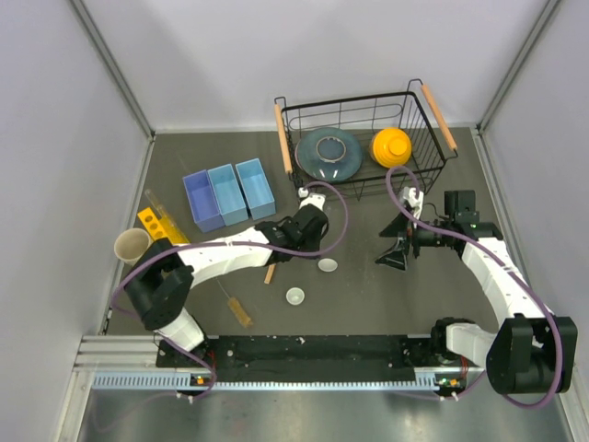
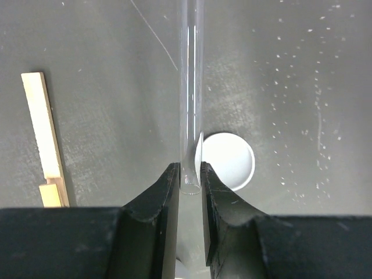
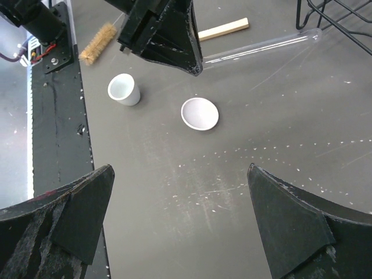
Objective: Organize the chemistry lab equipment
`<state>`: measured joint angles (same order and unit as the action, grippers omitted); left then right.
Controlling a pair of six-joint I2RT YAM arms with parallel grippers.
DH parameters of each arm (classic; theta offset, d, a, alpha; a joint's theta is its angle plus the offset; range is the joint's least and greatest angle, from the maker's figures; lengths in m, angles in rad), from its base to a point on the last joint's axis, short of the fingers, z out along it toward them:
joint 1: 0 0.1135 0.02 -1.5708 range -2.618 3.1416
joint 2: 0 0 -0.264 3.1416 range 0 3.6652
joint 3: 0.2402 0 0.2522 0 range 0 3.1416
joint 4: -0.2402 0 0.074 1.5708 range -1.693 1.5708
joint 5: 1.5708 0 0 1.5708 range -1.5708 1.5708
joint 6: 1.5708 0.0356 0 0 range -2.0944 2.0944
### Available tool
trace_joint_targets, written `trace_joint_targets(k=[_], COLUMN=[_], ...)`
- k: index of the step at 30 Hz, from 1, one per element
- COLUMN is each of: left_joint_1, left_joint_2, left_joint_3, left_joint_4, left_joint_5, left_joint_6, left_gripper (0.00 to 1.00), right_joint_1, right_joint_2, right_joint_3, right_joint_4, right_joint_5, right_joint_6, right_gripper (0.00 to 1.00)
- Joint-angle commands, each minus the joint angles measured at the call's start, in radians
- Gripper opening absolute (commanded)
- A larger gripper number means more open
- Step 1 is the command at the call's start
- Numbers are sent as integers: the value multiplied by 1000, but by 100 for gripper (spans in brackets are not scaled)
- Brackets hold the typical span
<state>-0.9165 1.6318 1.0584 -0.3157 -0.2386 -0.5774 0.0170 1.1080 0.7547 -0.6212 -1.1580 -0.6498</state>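
My left gripper (image 2: 189, 177) is shut on the lower end of a clear glass tube (image 2: 190, 87), which runs straight ahead from the jaws over the dark table. In the right wrist view the tube (image 3: 261, 45) reaches toward the basket from the left gripper (image 3: 195, 67). A shallow white dish (image 2: 229, 161) lies just beyond the left fingertips. A tan wooden stick (image 2: 43, 133) lies to its left. A small white cup (image 3: 124, 89) and a brush with amber bristles (image 3: 97, 42) sit nearer the arms' bases. My right gripper (image 3: 180, 192) hangs open over bare table, holding nothing.
At the back right stands a black wire basket (image 1: 287, 138) holding a blue-grey plate (image 1: 328, 152) and a yellow bowl (image 1: 391, 145). Three light-blue bins (image 1: 228, 194) sit at the back left. Beside them are a yellow rack (image 1: 156, 226) and a tan cup (image 1: 132, 244).
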Motion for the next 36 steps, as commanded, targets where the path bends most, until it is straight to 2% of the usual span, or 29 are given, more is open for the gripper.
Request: trace_joint_targets(k=[1, 7, 11, 18, 22, 25, 32, 36], left_joint_1=[-19, -51, -77, -125, -142, -151, -165, -168], left_joint_2=[-88, -181, -237, -274, -283, -276, -259, -256], left_joint_3=[-49, -113, -140, -156, -167, -170, -133, -130], left_joint_4=[53, 113, 171, 262, 306, 375, 409, 432], left_joint_5=[47, 96, 127, 154, 156, 160, 156, 156], left_joint_6=[-21, -51, -79, -137, -179, -199, -210, -217], left_gripper=[12, 12, 12, 11, 11, 11, 11, 11], right_joint_1=[-12, -12, -14, -12, -9, 3, 14, 15], right_joint_2=[9, 12, 4, -10, -13, -16, -5, 3], right_joint_3=[31, 11, -20, -121, -167, -193, -218, -212], right_joint_4=[31, 95, 201, 544, 777, 874, 1021, 1042], right_joint_5=[-84, -152, -196, -229, -204, -174, -88, -23], right_joint_6=[9, 93, 202, 565, 765, 880, 1125, 1239], right_gripper=[99, 99, 99, 99, 99, 99, 99, 99])
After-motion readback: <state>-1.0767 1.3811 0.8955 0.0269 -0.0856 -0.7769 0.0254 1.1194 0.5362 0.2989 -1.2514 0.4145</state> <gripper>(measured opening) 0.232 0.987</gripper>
